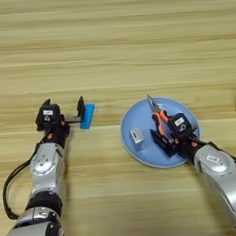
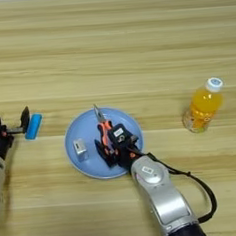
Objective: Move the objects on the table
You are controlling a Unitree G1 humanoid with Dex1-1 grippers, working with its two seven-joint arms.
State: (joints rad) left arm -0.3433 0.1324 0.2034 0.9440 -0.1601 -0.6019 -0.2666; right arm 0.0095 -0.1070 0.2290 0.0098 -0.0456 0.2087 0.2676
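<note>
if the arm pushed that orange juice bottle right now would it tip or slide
The small orange juice bottle with a white cap stands upright and looks taller than its base, so a high push would probably tip it. On its side, its round body would likely roll across the wooden table.

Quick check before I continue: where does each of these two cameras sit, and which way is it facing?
Left eye view: on the head, looking down at the wooden table; shows both arms, the left end effector open beside a blue block, and the right end effector at the pliers.
Right eye view: same head, shifted right; adds the orange bottle and crops the left arm.
Shared: the blue plate, pliers, grey block.
</note>
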